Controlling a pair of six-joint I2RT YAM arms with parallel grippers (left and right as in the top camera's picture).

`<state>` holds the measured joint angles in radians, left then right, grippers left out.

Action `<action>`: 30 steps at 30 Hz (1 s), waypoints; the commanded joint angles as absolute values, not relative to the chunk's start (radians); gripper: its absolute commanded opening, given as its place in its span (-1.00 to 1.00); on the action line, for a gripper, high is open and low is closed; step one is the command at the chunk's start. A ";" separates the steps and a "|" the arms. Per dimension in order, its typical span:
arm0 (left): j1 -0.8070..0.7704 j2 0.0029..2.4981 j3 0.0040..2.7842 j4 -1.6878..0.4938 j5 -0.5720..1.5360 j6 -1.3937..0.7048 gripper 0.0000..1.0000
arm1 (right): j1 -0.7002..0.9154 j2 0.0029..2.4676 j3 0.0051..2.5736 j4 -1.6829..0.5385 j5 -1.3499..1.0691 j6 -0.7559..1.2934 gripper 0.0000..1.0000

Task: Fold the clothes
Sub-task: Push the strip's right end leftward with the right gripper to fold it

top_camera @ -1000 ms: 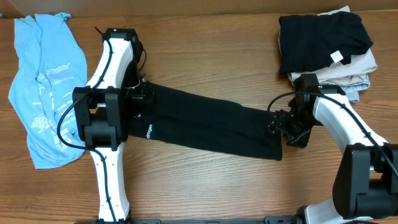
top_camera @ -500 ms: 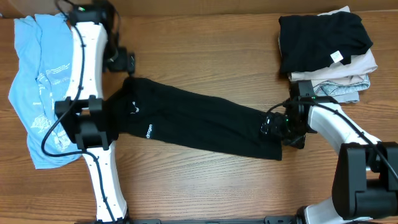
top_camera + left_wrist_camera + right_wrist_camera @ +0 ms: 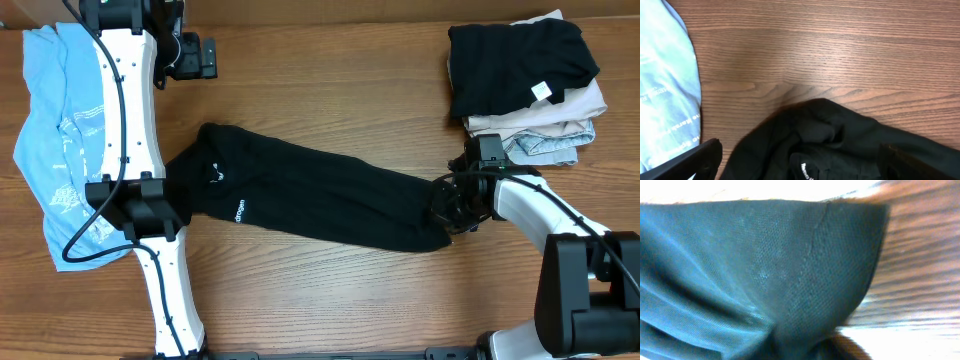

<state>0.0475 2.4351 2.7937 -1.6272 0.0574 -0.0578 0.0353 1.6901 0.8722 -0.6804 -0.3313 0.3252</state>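
Note:
A large black T-shirt (image 3: 320, 195), folded into a long band, lies slanted across the table's middle, with small white lettering (image 3: 240, 212) near its left end. My right gripper (image 3: 447, 210) is shut on the band's right end; in the right wrist view black cloth (image 3: 765, 265) fills the frame and bunches toward the hidden jaws. My left gripper (image 3: 190, 55) is open at the far left, apart from the shirt's left end (image 3: 840, 145). Its fingertips (image 3: 700, 157) frame that end from above. A light blue tee (image 3: 75, 140) lies crumpled at the left edge.
A stack of folded garments (image 3: 525, 80), black on top of beige and pale ones, sits at the back right, just behind my right arm. Bare wood (image 3: 330, 90) stretches between the black shirt and the far edge.
My left arm has drawn back from the shirt's left end to the far left, still open. My right gripper has moved onto the shirt's right end and shut on it.

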 commanded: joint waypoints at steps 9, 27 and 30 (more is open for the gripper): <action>0.046 2.420 2.811 -1.591 0.068 -0.080 1.00 | -0.203 1.668 0.956 -0.852 -0.329 0.280 -0.92; 0.044 2.420 2.810 -1.569 0.072 -0.083 1.00 | 0.054 1.558 1.138 -0.991 -0.383 0.347 -0.92; 0.044 2.420 2.810 -1.570 0.072 -0.083 1.00 | 0.177 1.565 1.138 -0.908 -0.363 0.442 -0.92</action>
